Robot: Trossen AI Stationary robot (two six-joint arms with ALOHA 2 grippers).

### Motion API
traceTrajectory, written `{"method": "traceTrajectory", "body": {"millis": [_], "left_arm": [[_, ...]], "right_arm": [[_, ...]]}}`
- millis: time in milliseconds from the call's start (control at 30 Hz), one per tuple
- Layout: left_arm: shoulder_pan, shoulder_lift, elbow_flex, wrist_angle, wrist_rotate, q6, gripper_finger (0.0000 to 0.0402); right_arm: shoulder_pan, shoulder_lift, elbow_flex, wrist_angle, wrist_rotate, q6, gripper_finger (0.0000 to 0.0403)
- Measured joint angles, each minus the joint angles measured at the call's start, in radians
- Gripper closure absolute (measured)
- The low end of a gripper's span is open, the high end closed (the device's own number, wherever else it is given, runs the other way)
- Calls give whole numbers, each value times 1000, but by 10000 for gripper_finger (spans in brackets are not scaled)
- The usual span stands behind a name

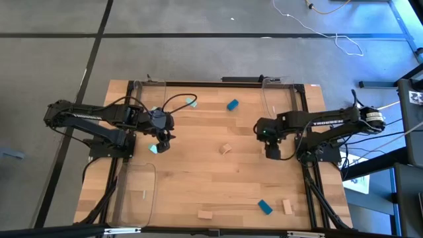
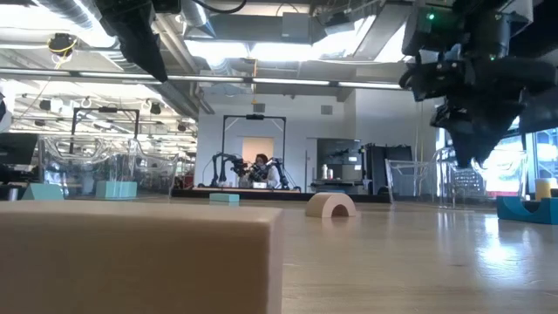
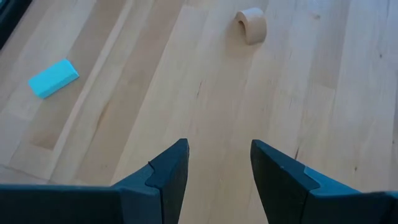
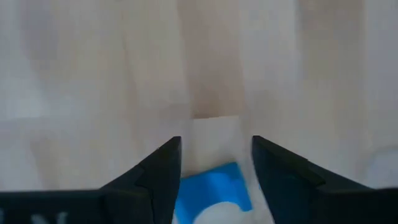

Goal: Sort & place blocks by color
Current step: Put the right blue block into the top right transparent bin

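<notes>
— Starting at the left, which containers are on the table, and what is in them?

— You have three clear plastic trays with rounded corners on a pale wooden table (image 1: 198, 178). One tray (image 1: 135, 192) lies at the near left edge, and a small pale mark shows inside it that cannot be made out. A second tray (image 1: 147, 92) stands at the far left corner and a third tray (image 1: 279, 99) at the far right. Every block you can identify lies on bare wood, outside the trays.

— Where are the blocks?

— Going left to right: a mint-teal block (image 1: 154, 148), flat-sided and matte, lies just beside your left gripper (image 1: 163, 140). Another teal block (image 1: 191, 102) sits farther back, near the far-left tray. A plain wood block (image 1: 205, 214) lies at the near edge. A small wooden arch (image 1: 226, 149), rounded on top, rests mid-table. A deep blue block (image 1: 232, 104) sits behind it. Near the front right lie a second blue block (image 1: 265, 207) and, close beside it, an upright wood block (image 1: 287, 207).

— And the grippers?

— Your left gripper hangs over bare wood with its dark fingers (image 3: 168, 177) spread apart and nothing between them. Your right gripper (image 1: 272, 153) is above the table's right half. Its wrist camera shows a bright blue block (image 4: 208, 183) close under it, blurred. You cannot tell whether it grips that block.
</notes>
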Motion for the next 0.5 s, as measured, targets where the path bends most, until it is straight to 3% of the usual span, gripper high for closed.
{"method": "traceTrajectory", "body": {"millis": [133,333,500], "left_arm": [[0,0,0,0,0,0,237],[0,0,0,0,0,-9,237],[0,0,0,5,0,-12,237]], "right_arm": [[0,-33,0,-4,-90,-10,209],[-10,-168,-5,-193,-64,86,209],[-10,-300,-54,-187,-36,154,209]]}}
